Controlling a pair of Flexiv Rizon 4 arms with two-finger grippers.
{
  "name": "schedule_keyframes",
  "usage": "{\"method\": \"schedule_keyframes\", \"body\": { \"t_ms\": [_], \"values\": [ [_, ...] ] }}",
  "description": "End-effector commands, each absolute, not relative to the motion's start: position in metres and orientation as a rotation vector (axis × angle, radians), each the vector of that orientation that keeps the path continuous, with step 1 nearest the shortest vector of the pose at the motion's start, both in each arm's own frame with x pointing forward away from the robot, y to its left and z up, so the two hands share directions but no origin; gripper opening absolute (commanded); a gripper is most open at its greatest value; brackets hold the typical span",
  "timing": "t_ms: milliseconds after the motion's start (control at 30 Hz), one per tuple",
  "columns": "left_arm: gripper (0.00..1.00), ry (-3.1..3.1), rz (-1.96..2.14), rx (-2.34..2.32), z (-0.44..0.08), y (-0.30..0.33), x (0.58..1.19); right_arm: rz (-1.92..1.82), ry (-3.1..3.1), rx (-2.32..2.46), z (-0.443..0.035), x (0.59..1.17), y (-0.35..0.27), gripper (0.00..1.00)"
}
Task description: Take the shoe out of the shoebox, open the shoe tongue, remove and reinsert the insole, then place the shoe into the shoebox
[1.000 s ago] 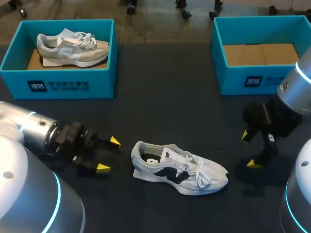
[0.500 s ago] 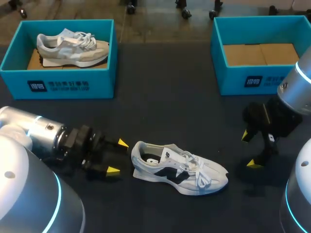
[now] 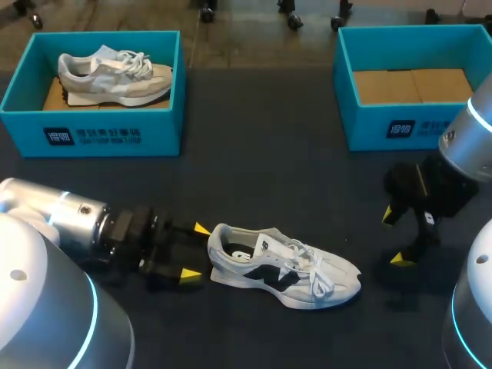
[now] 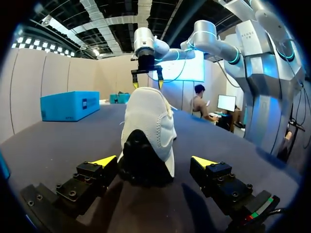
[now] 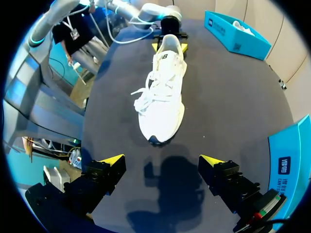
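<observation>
Yellow-tipped left gripper stands wide open at the heel of the white-and-black sneaker, which lies upright on the dark table, with the right gripper wide open beyond its toe.

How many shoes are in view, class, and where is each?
2. A white shoe lies on the table between the left gripper and right gripper; a grey shoe sits inside the left shoebox. The right shoebox shows none.
</observation>
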State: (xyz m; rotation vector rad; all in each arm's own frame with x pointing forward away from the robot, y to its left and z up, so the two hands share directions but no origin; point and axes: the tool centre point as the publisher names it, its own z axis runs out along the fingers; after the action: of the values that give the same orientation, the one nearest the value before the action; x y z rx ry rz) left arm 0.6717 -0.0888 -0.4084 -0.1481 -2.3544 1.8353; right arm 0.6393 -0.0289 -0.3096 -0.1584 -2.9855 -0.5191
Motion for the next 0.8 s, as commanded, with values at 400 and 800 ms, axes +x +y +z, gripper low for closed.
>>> {"method": "schedule_keyframes", "body": {
  "t_ms": [400,800],
  "values": [
    [1.00,-2.378,1.831,-0.110,-0.415,-0.100,0.680,-0.515,-2.987,-0.160,-0.310,0.639,-0.028,1.00],
    [1.00,-2.379,1.812,-0.141,-0.418,-0.110,0.685,-0.515,-2.987,-0.160,-0.310,0.639,-0.028,1.00]
  ]
}}
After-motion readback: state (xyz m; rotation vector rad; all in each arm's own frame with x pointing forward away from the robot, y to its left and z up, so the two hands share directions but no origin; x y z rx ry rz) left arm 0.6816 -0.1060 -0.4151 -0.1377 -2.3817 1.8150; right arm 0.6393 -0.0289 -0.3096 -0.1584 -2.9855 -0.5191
